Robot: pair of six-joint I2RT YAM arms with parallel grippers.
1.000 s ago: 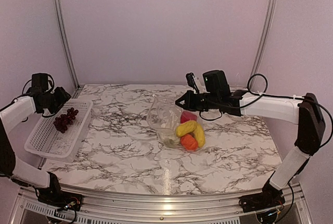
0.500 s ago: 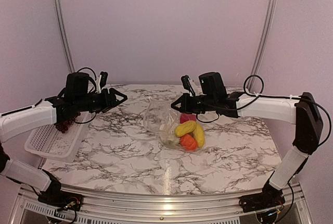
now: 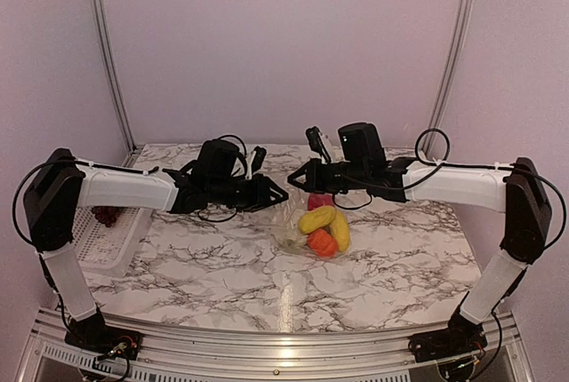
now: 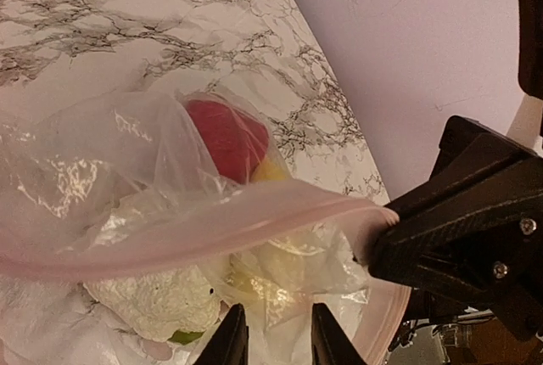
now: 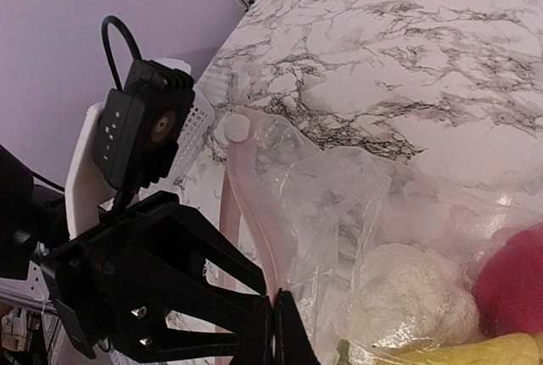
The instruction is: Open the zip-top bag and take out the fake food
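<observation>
The clear zip-top bag [image 3: 289,222] lies mid-table with fake food inside: yellow pieces [image 3: 318,218], an orange fruit [image 3: 322,242] and a red piece [image 3: 320,199]. My right gripper [image 3: 296,176] is shut on the bag's pink zip strip [image 5: 254,212] and holds that edge up. My left gripper [image 3: 277,195] sits at the bag's mouth from the left. In the left wrist view its fingers [image 4: 231,339] stand apart with crinkled bag plastic between them. White cauliflower [image 4: 153,297] and the red piece [image 4: 225,136] show through the film.
A white lattice basket [image 3: 111,238] stands at the table's left edge behind the left arm, with dark grapes [image 3: 105,216] in it. Both grippers are close together over the bag. Purple walls enclose the table.
My left arm has swung from over the basket across to the bag's mouth, and its jaws have narrowed. The right gripper has kept its hold on the zip strip.
</observation>
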